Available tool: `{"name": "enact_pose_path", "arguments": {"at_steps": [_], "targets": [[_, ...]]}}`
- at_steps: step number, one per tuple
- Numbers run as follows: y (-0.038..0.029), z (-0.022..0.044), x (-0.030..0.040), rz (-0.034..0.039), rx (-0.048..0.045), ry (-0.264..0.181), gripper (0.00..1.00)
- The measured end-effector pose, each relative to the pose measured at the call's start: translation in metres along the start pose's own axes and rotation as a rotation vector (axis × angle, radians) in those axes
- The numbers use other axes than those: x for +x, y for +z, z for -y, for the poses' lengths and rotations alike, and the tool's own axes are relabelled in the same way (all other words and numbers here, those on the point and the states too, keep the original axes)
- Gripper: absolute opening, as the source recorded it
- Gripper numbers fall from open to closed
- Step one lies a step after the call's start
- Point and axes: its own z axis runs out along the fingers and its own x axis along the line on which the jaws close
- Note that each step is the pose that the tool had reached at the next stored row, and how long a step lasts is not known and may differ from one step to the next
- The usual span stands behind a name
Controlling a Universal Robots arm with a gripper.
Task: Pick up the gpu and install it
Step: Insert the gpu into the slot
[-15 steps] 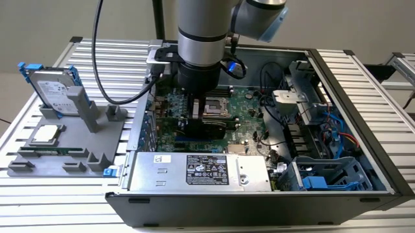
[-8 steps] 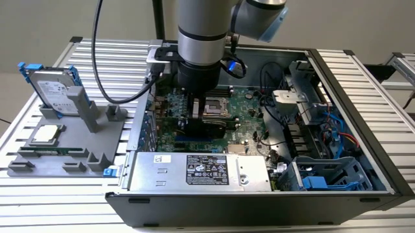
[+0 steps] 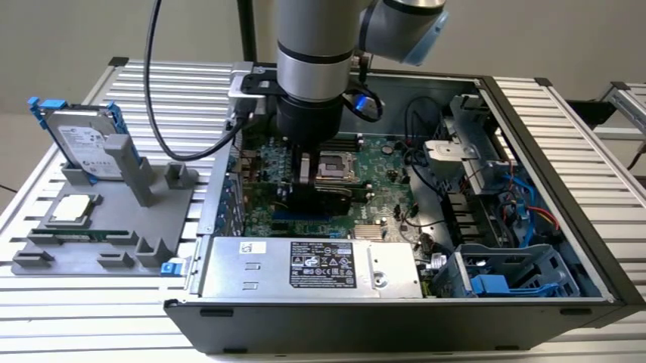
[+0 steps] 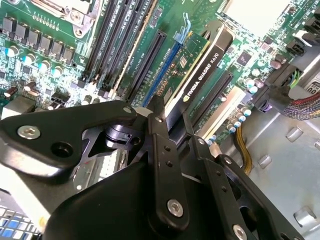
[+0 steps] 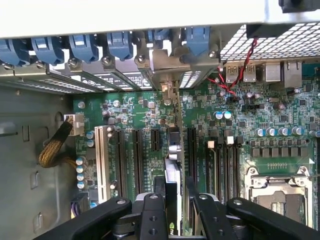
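At the exterior view's left, the hard drive (image 3: pixel 83 140) stands on the surface (image 3: pixel 91 318). In frame centre my claw (image 4: pixel 167 122) grips the gpu (image 4: pixel 200 70) by its upper edge, above the motherboard (image 3: pixel 379 170) slot. It seems light, stiff, fragile.

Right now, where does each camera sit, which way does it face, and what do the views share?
Exterior view: off the arm, above the open computer case, looking down; the arm's column hangs over the motherboard.
Second wrist view: on the arm, looking past the gripper shut on the gpu.
First wrist view: on the arm, facing along the gpu toward the rear brackets.
Both wrist views share gpu, gripper and slots.
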Motion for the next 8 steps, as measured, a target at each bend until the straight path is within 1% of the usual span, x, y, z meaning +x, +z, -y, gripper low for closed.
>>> {"name": "enact_pose_path", "arguments": {"at_steps": [4, 8], "targets": [[0.0043, -0.0001, -0.0009, -0.0013, -0.0009, 0.000, 0.00], [0.0055, 0.0000, -0.0012, 0.0000, -0.0002, 0.000, 0.00]]}}
